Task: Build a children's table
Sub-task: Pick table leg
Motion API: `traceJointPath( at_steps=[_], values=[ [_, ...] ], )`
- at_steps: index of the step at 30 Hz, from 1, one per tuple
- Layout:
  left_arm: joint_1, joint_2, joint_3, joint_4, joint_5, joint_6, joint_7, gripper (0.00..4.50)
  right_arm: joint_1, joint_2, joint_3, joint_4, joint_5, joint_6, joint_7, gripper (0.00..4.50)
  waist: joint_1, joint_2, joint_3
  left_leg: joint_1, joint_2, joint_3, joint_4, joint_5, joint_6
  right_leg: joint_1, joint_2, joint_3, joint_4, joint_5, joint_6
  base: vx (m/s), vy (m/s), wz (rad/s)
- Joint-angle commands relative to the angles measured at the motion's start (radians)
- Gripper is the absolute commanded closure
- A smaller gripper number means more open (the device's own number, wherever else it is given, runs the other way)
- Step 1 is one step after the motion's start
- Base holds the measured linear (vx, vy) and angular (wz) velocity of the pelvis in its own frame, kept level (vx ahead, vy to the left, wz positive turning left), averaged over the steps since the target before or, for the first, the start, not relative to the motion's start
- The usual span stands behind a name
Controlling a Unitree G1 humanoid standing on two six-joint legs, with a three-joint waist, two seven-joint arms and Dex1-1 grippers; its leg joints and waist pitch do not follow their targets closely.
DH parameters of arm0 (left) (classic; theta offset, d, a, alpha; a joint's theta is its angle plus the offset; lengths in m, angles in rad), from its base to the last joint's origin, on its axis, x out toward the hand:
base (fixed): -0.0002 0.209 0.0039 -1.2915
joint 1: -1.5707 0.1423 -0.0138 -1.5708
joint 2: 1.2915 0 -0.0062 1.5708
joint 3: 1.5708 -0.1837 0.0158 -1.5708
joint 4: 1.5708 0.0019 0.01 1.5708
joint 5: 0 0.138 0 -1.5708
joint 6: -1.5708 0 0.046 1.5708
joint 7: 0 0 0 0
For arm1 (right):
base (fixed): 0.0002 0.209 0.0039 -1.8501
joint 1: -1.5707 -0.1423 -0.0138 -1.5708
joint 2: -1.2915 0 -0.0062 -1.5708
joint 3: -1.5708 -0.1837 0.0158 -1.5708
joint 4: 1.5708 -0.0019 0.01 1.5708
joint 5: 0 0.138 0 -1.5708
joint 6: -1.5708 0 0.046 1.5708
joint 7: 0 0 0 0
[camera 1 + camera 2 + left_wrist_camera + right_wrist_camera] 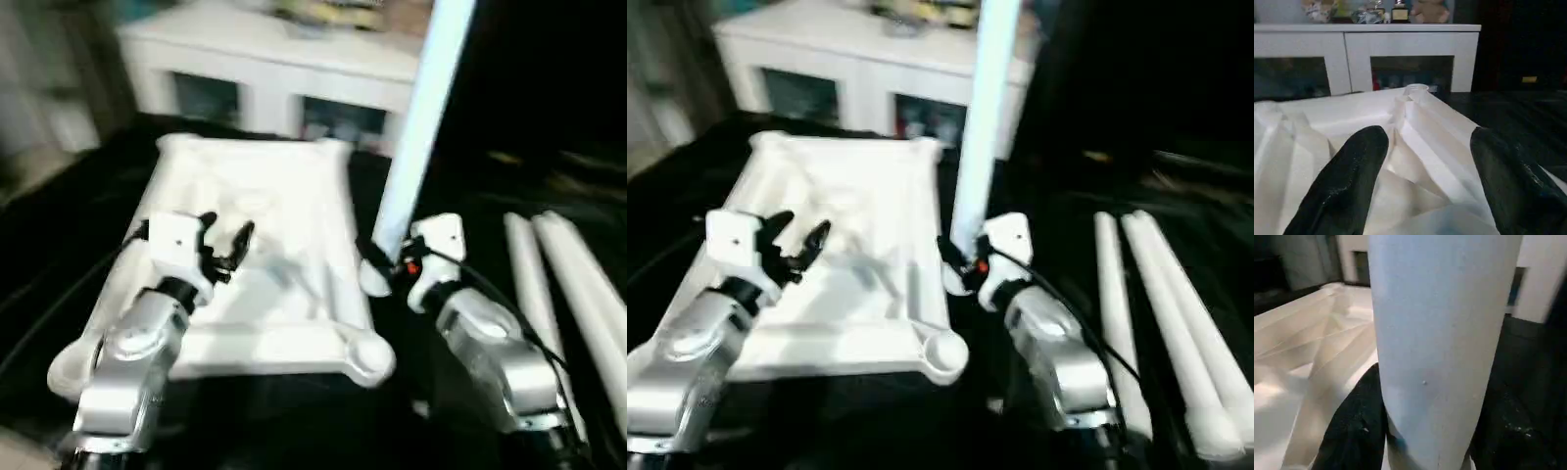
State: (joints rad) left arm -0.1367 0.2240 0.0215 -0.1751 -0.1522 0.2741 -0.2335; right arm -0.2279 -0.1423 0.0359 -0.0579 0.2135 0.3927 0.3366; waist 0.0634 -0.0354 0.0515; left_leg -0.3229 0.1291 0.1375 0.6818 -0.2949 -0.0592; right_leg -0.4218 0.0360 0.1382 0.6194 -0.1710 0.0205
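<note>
The white tabletop lies ribbed side up on a black surface, with a round socket at its near right corner. My right gripper is shut on a long white leg, which stands almost upright beside the tabletop's right edge; the same leg rises between my black fingers in the right wrist view. My left gripper hovers open over the tabletop's middle, nothing between its fingers. Three more legs lie side by side at the right.
A white glass-doored cabinet stands right behind the tabletop, with small items on top. The black surface spreads to both sides. A far corner socket shows in the left wrist view.
</note>
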Motion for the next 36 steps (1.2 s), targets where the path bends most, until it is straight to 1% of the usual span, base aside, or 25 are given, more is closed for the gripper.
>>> traceJointPath(
  at_steps=[1, 2, 3, 4, 5, 7, 8, 9, 10, 11, 12, 13, 14, 15, 16, 19, 20, 21, 22, 24, 26, 28, 31, 32, 36],
  values=[
    [-0.010, -0.007, -0.001, -0.001, 0.014, -0.003, 0.013, 1.26, -0.003, 0.000, -0.001, -0.020, 0.009, 0.024, -0.009, 2.62, -0.029, 0.047, -0.061, 0.025, 0.119, -0.070, -0.161, -0.073, -0.108, -0.021, -0.019, -0.059, -0.014, -0.258, -0.060, -0.014, 0.145, -0.07],
    [-0.011, -0.017, 0.001, -0.001, 0.010, 0.005, 0.020, 1.26, -0.004, -0.002, -0.005, -0.017, 0.002, 0.026, -0.010, 2.62, -0.056, 0.068, -0.072, 0.017, 0.198, -0.132, -0.186, 0.095, -0.110, -0.006, -0.072, -0.134, 0.047, -0.054, -0.088, -0.014, 0.145, -0.07],
    [-0.011, -0.019, 0.000, -0.001, 0.010, 0.007, 0.022, 1.26, -0.005, -0.002, -0.006, -0.016, 0.002, 0.026, -0.010, 2.62, -0.055, 0.071, -0.074, 0.018, 0.225, -0.139, -0.186, 0.195, -0.076, -0.015, -0.087, -0.150, 0.052, -0.057, -0.091, -0.020, 0.091, 0.14],
    [-0.012, -0.020, -0.002, -0.002, 0.010, 0.009, 0.025, 1.26, -0.006, -0.003, -0.007, -0.015, 0.002, 0.027, -0.010, 2.62, -0.054, 0.074, -0.083, 0.021, 0.241, -0.145, -0.170, 0.378, -0.019, -0.034, -0.099, -0.176, 0.081, -0.081, -0.094, 0.000, 0.000, 0.00],
    [-0.013, -0.020, -0.003, -0.002, 0.010, 0.009, 0.026, 1.26, -0.006, -0.004, -0.006, -0.015, 0.002, 0.028, -0.010, 2.62, -0.058, 0.077, -0.097, 0.034, 0.235, -0.154, -0.144, 0.567, 0.074, -0.046, -0.106, -0.190, 0.095, -0.109, -0.093, 0.000, 0.000, 0.00],
    [-0.018, -0.035, 0.005, -0.003, -0.004, 0.025, 0.038, 1.26, -0.014, -0.014, 0.005, -0.013, -0.001, 0.035, -0.001, 2.62, -0.055, 0.065, -0.104, 0.040, 0.226, -0.151, -0.125, 0.682, 0.236, -0.047, -0.120, -0.190, 0.087, -0.124, -0.112, -0.019, -0.114, -0.15],
    [-0.020, -0.039, 0.007, -0.004, -0.006, 0.037, 0.043, 1.26, -0.016, -0.017, 0.008, -0.013, -0.003, 0.038, 0.002, 2.62, -0.045, 0.034, -0.115, 0.031, 0.151, -0.131, -0.080, 0.711, 0.446, -0.019, -0.154, -0.159, 0.034, -0.014, -0.220, -0.034, -0.153, -0.17],
    [-0.021, -0.037, 0.005, -0.004, -0.002, 0.039, 0.044, 1.26, -0.018, -0.018, 0.008, -0.012, -0.002, 0.041, 0.004, 2.62, -0.036, 0.002, -0.111, -0.021, 0.082, -0.082, -0.049, 0.631, 0.445, 0.026, -0.171, -0.144, -0.006, 0.102, -0.274, -0.057, -0.189, -0.18],
    [-0.022, -0.035, 0.003, -0.004, 0.001, 0.038, 0.043, 1.26, -0.018, -0.018, 0.008, -0.012, -0.001, 0.044, 0.005, 2.62, 0.007, -0.039, -0.105, -0.124, -0.022, -0.012, 0.013, 0.270, 0.348, 0.110, -0.217, -0.105, -0.056, 0.291, -0.342, -0.080, -0.186, -0.03],
    [-0.021, -0.033, 0.001, -0.005, 0.006, 0.033, 0.039, 1.26, -0.018, -0.017, 0.009, -0.013, -0.002, 0.048, 0.006, 2.62, 0.020, -0.038, -0.078, -0.099, 0.000, -0.009, -0.020, 0.144, 0.152, 0.087, -0.228, -0.122, -0.069, 0.201, -0.238, -0.080, -0.186, -0.03],
    [-0.020, -0.032, 0.001, -0.005, 0.008, 0.031, 0.038, 1.26, -0.018, -0.017, 0.010, -0.014, -0.002, 0.050, 0.007, 2.62, 0.018, -0.038, -0.070, -0.092, 0.002, -0.003, -0.038, 0.117, 0.096, 0.085, -0.210, -0.133, -0.080, 0.080, -0.160, -0.096, -0.174, 0.00],
    [-0.019, -0.031, 0.000, -0.006, 0.009, 0.030, 0.036, 1.26, -0.018, -0.016, 0.011, -0.015, -0.002, 0.052, 0.008, 2.62, 0.022, -0.031, -0.068, -0.084, 0.011, -0.002, -0.055, 0.086, 0.061, 0.090, -0.203, -0.130, -0.090, -0.060, -0.101, -0.098, -0.148, -0.07],
    [-0.015, -0.020, -0.006, -0.008, 0.017, 0.024, 0.023, 1.26, -0.018, -0.017, 0.015, -0.017, -0.002, 0.056, 0.012, 2.62, 0.019, -0.015, -0.059, -0.066, 0.043, -0.005, -0.104, 0.006, 0.016, 0.081, -0.171, -0.140, -0.103, -0.400, 0.033, -0.098, -0.148, -0.07],
    [-0.011, -0.006, -0.014, -0.009, 0.024, 0.018, 0.005, 1.26, -0.019, -0.019, 0.019, -0.017, 0.000, 0.059, 0.018, 2.62, 0.016, -0.015, -0.055, -0.061, 0.050, -0.002, -0.112, -0.027, 0.007, 0.076, -0.164, -0.143, -0.113, -0.481, 0.053, -0.097, -0.094, -0.01],
    [-0.009, 0.006, -0.021, -0.011, 0.030, 0.007, -0.010, 1.26, -0.020, -0.021, 0.023, -0.018, 0.001, 0.058, 0.023, 2.62, 0.016, -0.009, -0.057, -0.049, 0.060, -0.001, -0.127, -0.077, -0.016, 0.072, -0.158, -0.152, -0.115, -0.548, 0.056, -0.086, -0.040, 0.03],
    [-0.008, 0.044, -0.042, -0.015, 0.023, -0.002, -0.074, 1.26, -0.025, -0.025, 0.027, -0.015, 0.008, 0.054, 0.038, 2.62, 0.017, -0.002, -0.055, -0.039, 0.080, -0.006, -0.151, -0.131, -0.034, 0.066, -0.148, -0.160, -0.105, -0.494, 0.005, -0.074, -0.009, 0.04],
    [-0.015, 0.092, -0.065, -0.021, -0.016, 0.003, -0.184, 1.26, -0.040, -0.035, 0.029, 0.000, 0.019, 0.031, 0.072, 2.62, 0.018, 0.001, -0.051, -0.029, 0.091, -0.012, -0.164, -0.204, -0.043, 0.061, -0.150, -0.163, -0.103, -0.494, -0.038, -0.061, 0.021, 0.03],
    [-0.019, 0.111, -0.073, -0.024, -0.034, 0.006, -0.229, 1.26, -0.047, -0.041, 0.030, 0.009, 0.021, 0.019, 0.087, 2.62, 0.021, 0.006, -0.052, -0.027, 0.093, -0.015, -0.167, -0.223, -0.047, 0.063, -0.153, -0.163, -0.100, -0.495, -0.052, 0.000, 0.000, 0.00],
    [-0.024, 0.132, -0.083, -0.024, -0.046, 0.011, -0.270, 1.26, -0.055, -0.048, 0.030, 0.020, 0.024, 0.008, 0.104, 2.62, 0.018, 0.000, -0.051, -0.030, 0.097, -0.017, -0.173, -0.242, -0.054, 0.065, -0.156, -0.161, -0.095, -0.466, -0.075, 0.000, 0.000, 0.00],
    [-0.039, 0.196, -0.119, -0.010, -0.046, -0.004, -0.372, 1.26, -0.072, -0.058, 0.016, 0.048, 0.045, 0.007, 0.140, 2.62, 0.022, 0.011, -0.049, -0.019, 0.101, -0.016, -0.176, -0.275, -0.066, 0.056, -0.158, -0.155, -0.089, -0.421, -0.110, -0.034, 0.054, 0.00],
    [-0.064, 0.269, -0.154, 0.028, -0.041, -0.031, -0.493, 1.26, -0.086, -0.089, 0.014, 0.082, 0.053, 0.001, 0.199, 2.62, 0.027, 0.011, -0.053, -0.020, 0.098, -0.010, -0.176, -0.258, -0.066, 0.060, -0.161, -0.150, -0.084, -0.374, -0.132, -0.015, 0.036, 0.02],
    [-0.069, 0.294, -0.165, 0.029, -0.062, -0.005, -0.548, 0.91, -0.085, -0.108, 0.023, 0.088, 0.047, -0.005, 0.225, 2.62, 0.031, 0.009, -0.055, -0.018, 0.099, -0.001, -0.176, -0.234, -0.067, 0.060, -0.160, -0.150, -0.080, -0.330, -0.141, 0.000, 0.000, 0.00],
    [-0.083, 0.364, -0.217, 0.020, -0.091, 0.072, -0.681, 0.72, -0.085, -0.146, 0.032, 0.096, 0.046, -0.007, 0.277, 2.62, 0.031, 0.006, -0.061, -0.029, 0.097, 0.008, -0.174, -0.158, -0.060, 0.071, -0.167, -0.149, -0.066, -0.248, -0.167, 0.000, 0.000, 0.00],
    [-0.090, 0.377, -0.237, 0.022, -0.087, 0.080, -0.704, 0.47, -0.085, -0.157, 0.035, 0.099, 0.046, -0.009, 0.290, 2.62, 0.030, 0.007, -0.062, -0.030, 0.097, 0.010, -0.172, -0.131, -0.056, 0.072, -0.167, -0.148, -0.064, -0.214, -0.172, 0.000, 0.000, 0.00],
    [-0.123, 0.364, -0.304, 0.066, -0.050, 0.067, -0.730, 0.44, -0.082, -0.172, 0.036, 0.099, 0.047, -0.016, 0.307, 2.62, 0.031, 0.010, -0.065, -0.031, 0.095, 0.015, -0.165, -0.068, -0.046, 0.077, -0.167, -0.148, -0.059, -0.133, -0.189, 0.000, 0.000, 0.00]
  ],
)
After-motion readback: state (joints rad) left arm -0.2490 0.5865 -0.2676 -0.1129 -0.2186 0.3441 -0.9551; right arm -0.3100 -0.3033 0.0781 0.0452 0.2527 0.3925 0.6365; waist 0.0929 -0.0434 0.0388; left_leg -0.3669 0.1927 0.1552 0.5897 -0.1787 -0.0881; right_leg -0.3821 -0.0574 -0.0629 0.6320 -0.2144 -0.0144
